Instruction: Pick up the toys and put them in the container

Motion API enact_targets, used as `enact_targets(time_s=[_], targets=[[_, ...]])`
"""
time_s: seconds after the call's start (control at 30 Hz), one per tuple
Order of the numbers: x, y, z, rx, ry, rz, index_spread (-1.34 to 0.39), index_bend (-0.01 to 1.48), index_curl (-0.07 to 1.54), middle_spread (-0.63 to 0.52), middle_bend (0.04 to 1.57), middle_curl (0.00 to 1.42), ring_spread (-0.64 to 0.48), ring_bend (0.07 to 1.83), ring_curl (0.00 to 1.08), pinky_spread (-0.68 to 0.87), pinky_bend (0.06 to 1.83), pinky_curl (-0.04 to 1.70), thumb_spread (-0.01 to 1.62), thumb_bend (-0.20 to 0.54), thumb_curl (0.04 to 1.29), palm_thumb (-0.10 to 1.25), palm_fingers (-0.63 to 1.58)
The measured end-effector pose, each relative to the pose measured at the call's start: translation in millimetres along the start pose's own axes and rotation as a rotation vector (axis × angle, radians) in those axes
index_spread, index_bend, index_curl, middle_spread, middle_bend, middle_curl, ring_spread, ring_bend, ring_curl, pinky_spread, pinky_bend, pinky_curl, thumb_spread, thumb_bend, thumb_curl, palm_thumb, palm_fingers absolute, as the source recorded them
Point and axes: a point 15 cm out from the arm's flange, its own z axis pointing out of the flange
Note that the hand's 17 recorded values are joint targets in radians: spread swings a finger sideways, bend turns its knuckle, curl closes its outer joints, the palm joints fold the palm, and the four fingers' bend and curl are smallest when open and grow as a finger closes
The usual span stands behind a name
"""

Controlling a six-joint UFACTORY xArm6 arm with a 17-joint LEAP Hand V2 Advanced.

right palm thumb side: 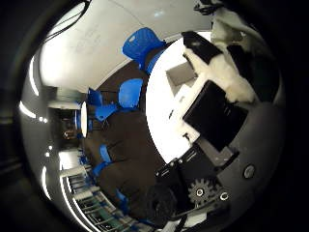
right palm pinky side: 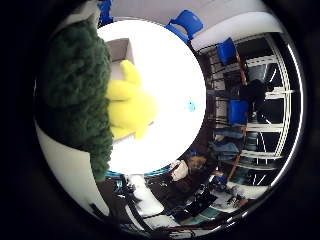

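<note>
A plush toy with a dark green knitted body [right palm pinky side: 75,90] and yellow limbs [right palm pinky side: 130,100] fills much of the right little finger side palm view, close against the palm. It hangs well above the round white table [right palm pinky side: 170,70]. A pale box-like container [right palm pinky side: 120,48] stands on the table, partly hidden behind the toy. A small blue thing [right palm pinky side: 191,105] lies on the tabletop. In the right thumb side palm view my right hand [right palm thumb side: 217,97] shows its black and white fingers curled in over the table's edge [right palm thumb side: 166,126].
Blue chairs [right palm thumb side: 140,46] stand around the table on a dark floor [right palm thumb side: 126,155]. More blue chairs [right palm pinky side: 228,50] and tall windows [right palm pinky side: 265,110] lie beyond the table's far side. The hand's geared part [right palm thumb side: 198,188] sits at the view's rim.
</note>
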Motion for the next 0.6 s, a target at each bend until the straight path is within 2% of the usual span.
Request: enact_targets(time_s=[0.07,0.1,0.13,0.17,0.23,0.27,0.37,0.5,0.6], targets=[[-3.6,2.3,1.0,-0.01,-0.014,-0.005,-0.32,0.41,0.76,-0.19,1.07,0.55,-0.25,1.3,0.53,-0.48,1.12,0.77,1.26,-0.026,0.5,0.69,0.79],[-4.5,4.0,1.4,-0.017,-0.021,-0.007,-0.35,0.35,0.74,-0.2,0.98,0.52,-0.25,1.26,0.52,-0.5,1.14,0.76,1.26,-0.022,0.48,0.68,0.65],[-4.9,6.1,1.6,-0.025,-0.028,-0.007,-0.41,0.35,0.71,-0.2,0.89,0.49,-0.22,1.17,0.5,-0.44,1.06,0.75,1.25,-0.022,0.46,0.67,0.43],[-4.9,9.1,2.6,-0.038,-0.03,-0.007,-0.44,0.39,0.7,-0.17,0.78,0.46,-0.13,1.06,0.48,-0.29,0.98,0.77,1.23,-0.026,0.44,0.66,0.15],[-2.8,20.3,6.0,-0.085,-0.025,-0.015,-0.49,0.36,0.58,-0.08,0.61,0.38,0.06,0.84,0.34,0.04,0.9,0.68,1.2,-0.024,0.41,0.65,0.0],[-1.4,24.8,6.9,-0.103,-0.023,-0.021,-0.49,0.33,0.55,-0.06,0.61,0.37,0.12,0.76,0.31,0.17,0.86,0.64,1.18,-0.026,0.4,0.64,-0.01],[9.3,29.9,6.9,-0.124,-0.021,-0.029,-0.48,0.23,0.46,-0.03,0.6,0.36,0.21,0.6,0.24,0.41,0.72,0.54,1.15,-0.024,0.37,0.61,0.0],[24.0,30.9,-1.0,-0.106,-0.015,-0.027,-0.47,0.17,0.39,-0.03,0.56,0.35,0.24,0.48,0.21,0.5,0.62,0.44,1.14,-0.022,0.34,0.6,0.04],[42.2,35.3,-16.6,-0.074,-0.009,-0.029,-0.47,0.17,0.37,-0.03,0.54,0.34,0.25,0.44,0.2,0.5,0.57,0.41,1.13,-0.023,0.33,0.59,0.06]])
